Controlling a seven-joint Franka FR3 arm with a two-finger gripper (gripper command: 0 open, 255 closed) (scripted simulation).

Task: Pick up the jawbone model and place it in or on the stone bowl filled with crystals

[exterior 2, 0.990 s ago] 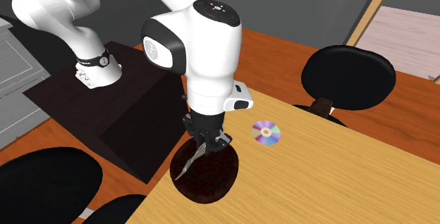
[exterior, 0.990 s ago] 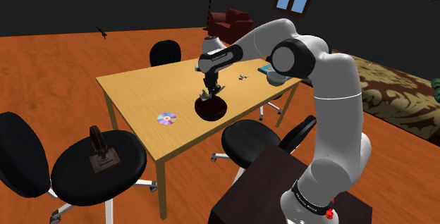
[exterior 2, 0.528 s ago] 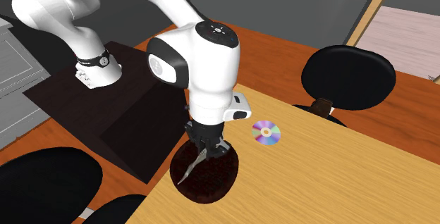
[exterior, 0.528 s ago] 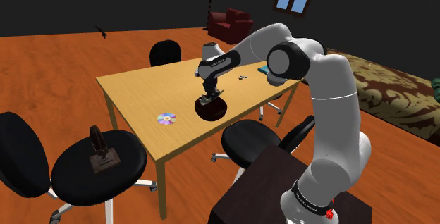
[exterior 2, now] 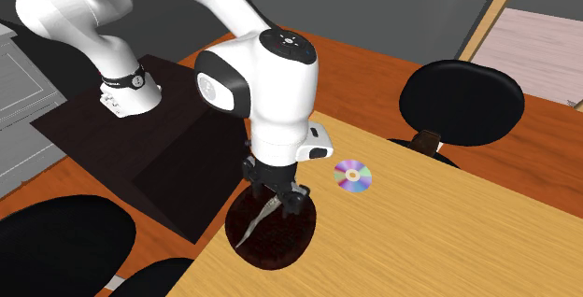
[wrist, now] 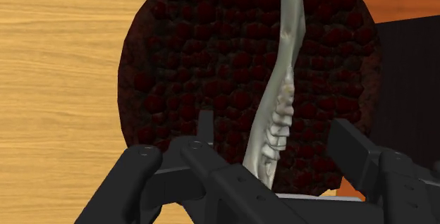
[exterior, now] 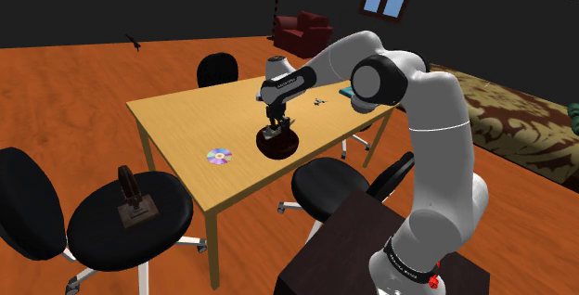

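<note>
Wooden table [exterior: 176, 117] bears bowl [wrist: 176, 60]; wrist view reveals jawbone [wrist: 285, 82] teeth.

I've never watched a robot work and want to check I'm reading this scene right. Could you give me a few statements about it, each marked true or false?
1. The jawbone model lies on the dark red crystals in the bowl. True.
2. The end effector clasps the jawbone model between its fingers. False: the fingers stand apart on either side of it and do not touch it.
3. A shiny disc lies on the wooden table near the bowl. True.
4. The bowl stands on a black chair. False: it stands on the wooden table.
</note>
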